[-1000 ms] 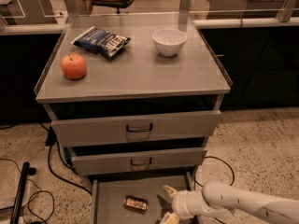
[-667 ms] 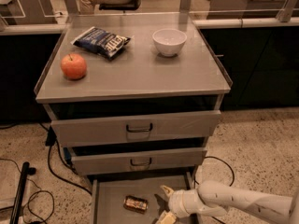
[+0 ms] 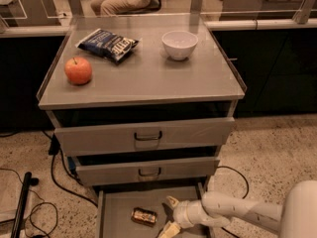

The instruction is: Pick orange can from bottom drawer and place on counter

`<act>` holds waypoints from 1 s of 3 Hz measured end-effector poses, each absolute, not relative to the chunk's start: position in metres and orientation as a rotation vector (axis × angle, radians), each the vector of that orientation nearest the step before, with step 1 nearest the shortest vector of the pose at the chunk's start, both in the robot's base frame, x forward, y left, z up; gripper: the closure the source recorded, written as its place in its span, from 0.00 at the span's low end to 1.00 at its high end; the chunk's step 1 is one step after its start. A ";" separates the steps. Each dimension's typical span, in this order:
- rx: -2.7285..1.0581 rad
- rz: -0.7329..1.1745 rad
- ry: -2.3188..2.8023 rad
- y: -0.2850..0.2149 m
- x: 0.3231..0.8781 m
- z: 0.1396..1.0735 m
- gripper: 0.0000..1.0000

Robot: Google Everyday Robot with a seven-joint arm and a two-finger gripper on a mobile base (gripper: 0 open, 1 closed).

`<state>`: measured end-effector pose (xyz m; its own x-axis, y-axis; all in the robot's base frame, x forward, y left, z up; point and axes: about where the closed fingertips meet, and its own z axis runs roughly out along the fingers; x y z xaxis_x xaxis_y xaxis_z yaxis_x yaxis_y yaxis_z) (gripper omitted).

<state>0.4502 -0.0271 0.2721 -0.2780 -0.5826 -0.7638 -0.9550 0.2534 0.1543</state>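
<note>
Camera view: orange can (image 3: 144,216) left of spread fingers (image 3: 172,201) in drawer (image 3: 115,209).

Robot arm (image 3: 237,213), lower right of frame: smooth off-white casing in rounded segments, with a thicker collar at the wrist. Bulky pale housing (image 3: 303,209) at the right edge. The gripper (image 3: 170,215), bottom centre of frame: two tapered cream-yellow fingers (image 3: 172,201), spread apart

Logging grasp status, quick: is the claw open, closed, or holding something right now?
The claw: open, holding nothing, low over the bottom drawer, beside the orange can.
</note>
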 end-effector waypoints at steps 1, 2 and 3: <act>-1.381 0.802 1.953 -0.020 0.466 0.245 0.00; -1.385 0.742 1.958 -0.010 0.481 0.213 0.00; -1.394 0.727 1.975 -0.001 0.488 0.179 0.00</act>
<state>0.4883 -0.0011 0.1791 -0.2620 -0.6177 -0.7415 -0.9511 0.2956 0.0899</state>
